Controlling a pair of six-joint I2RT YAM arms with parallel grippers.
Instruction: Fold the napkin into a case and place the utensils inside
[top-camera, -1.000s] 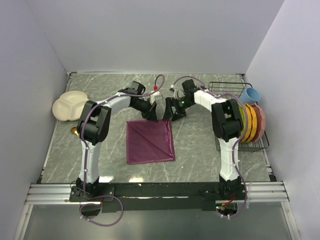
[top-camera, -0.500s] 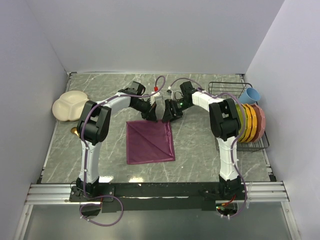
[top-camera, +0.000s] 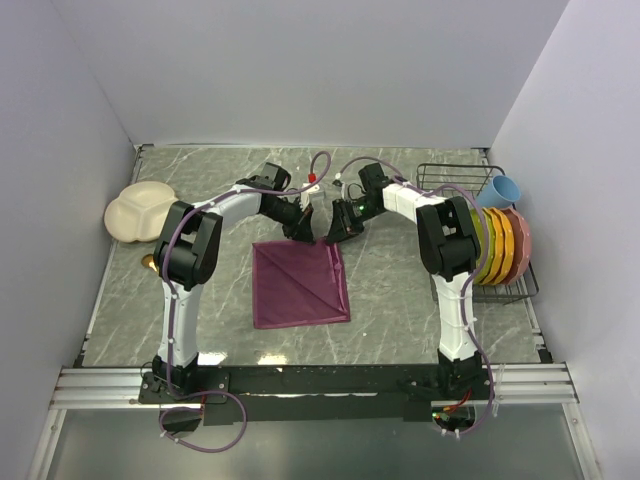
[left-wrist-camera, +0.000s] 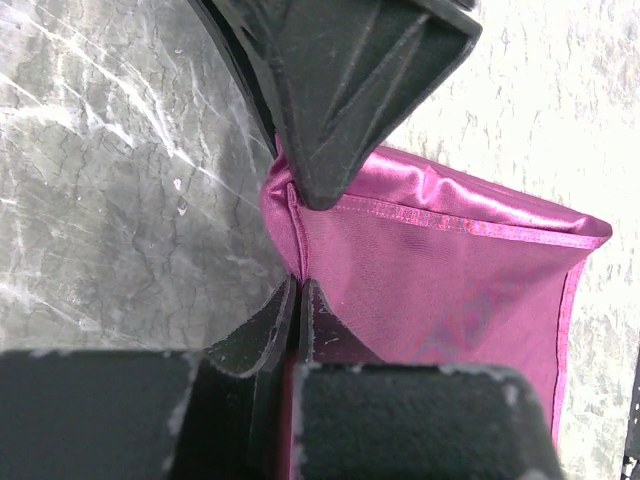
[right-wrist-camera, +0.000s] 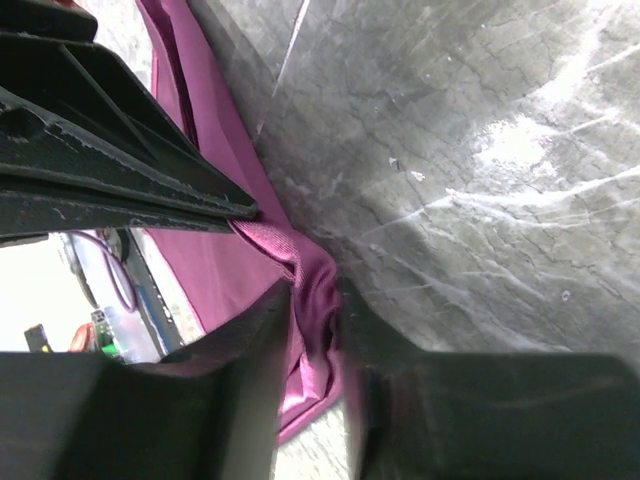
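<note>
The maroon napkin (top-camera: 300, 285) lies folded flat on the marble table between the arms. My left gripper (top-camera: 304, 234) is at its far edge, shut on the hem (left-wrist-camera: 299, 285), and the cloth (left-wrist-camera: 440, 270) spreads out mostly to the left and front of it. My right gripper (top-camera: 332, 236) is at the far right corner, where a bunched fold of napkin (right-wrist-camera: 230, 270) fills the gap between its fingertips (right-wrist-camera: 315, 295). The two grippers nearly touch; the right one's black fingers (left-wrist-camera: 340, 90) loom in the left wrist view. Of the utensils, only a gold spoon's end (top-camera: 148, 262) shows, by the left arm's elbow.
A cream divided plate (top-camera: 140, 210) sits at the far left. A wire dish rack (top-camera: 455, 180) with upright yellow and orange plates (top-camera: 500, 245) and a blue cup (top-camera: 505, 188) stands on the right. White walls close in the table.
My right gripper has slid a little left onto the napkin's far right corner and closed on it. The left gripper has kept its hold and place.
</note>
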